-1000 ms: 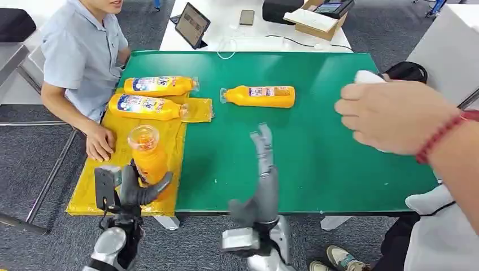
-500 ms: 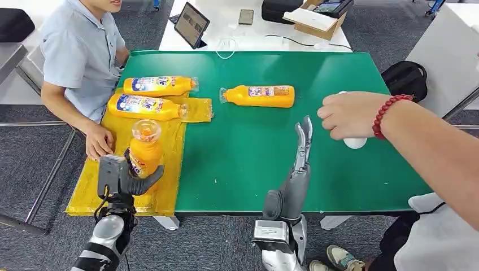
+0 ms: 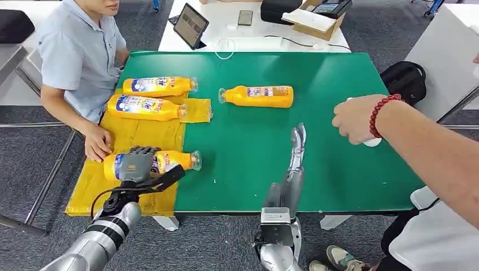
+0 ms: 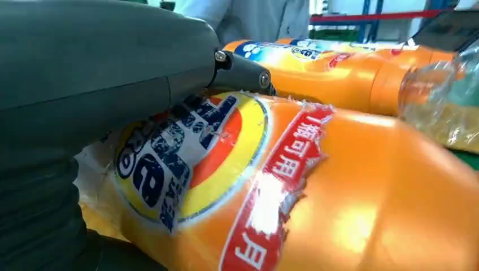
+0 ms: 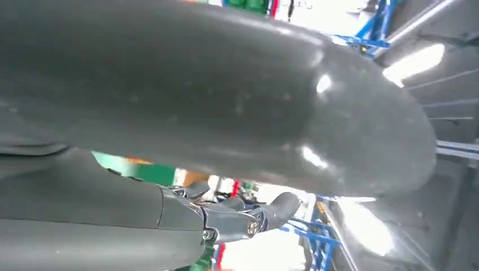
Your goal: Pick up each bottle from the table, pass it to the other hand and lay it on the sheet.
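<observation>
Grey fingers (image 3: 140,151) of left hand (image 3: 137,164) wrap orange bottle (image 3: 164,161), lying on yellow sheet (image 3: 130,132). Right hand (image 3: 295,152) extended, holding nothing. Person's hand (image 3: 99,143) rests beside; another person's hand (image 3: 355,118) over green worktop (image 3: 316,169).

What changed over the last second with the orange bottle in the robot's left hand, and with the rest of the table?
The left hand tipped the orange plastic bottle from upright to lying on the yellow sheet, fingers still over it. The right hand, empty, shifted rightward. A person's hand moved about. Two bottles on the sheet and one on the green table stayed.
</observation>
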